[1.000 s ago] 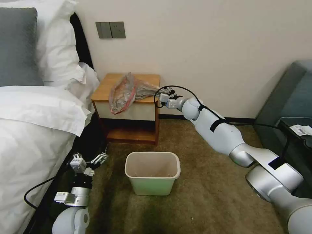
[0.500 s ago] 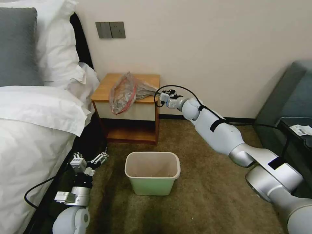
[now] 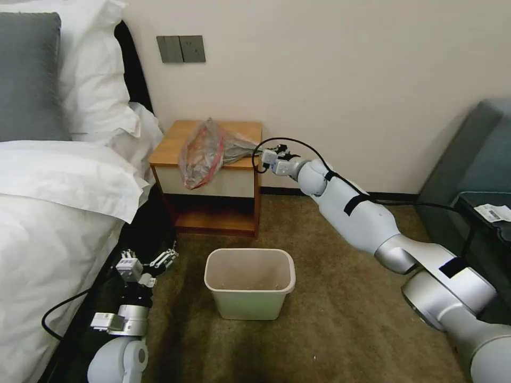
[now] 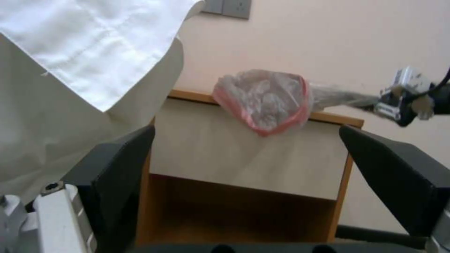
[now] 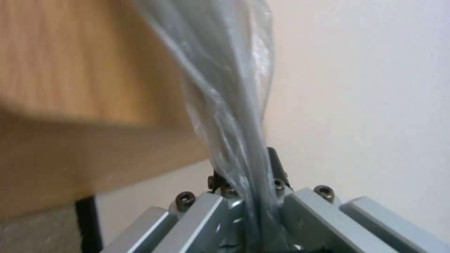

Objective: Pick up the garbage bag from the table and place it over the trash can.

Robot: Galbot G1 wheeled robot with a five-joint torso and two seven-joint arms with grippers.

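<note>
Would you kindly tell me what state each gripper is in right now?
Left gripper: open, holding nothing, low beside the bed.
Right gripper: closed on one end of the garbage bag at the table edge.

High head view; low left wrist view, table shared.

You see the room in soft, even indoor light, bright enough on the wall and a little dimmer on the carpet. The trash can throws a weak shadow on the floor in front of it, and the lower shelf of the table stays dark. In the left wrist view the picture is hazy and the far gripper is smeared. In the right wrist view the wood is strongly out of focus, and the garbage bag shows pale glare along its folds.
</note>
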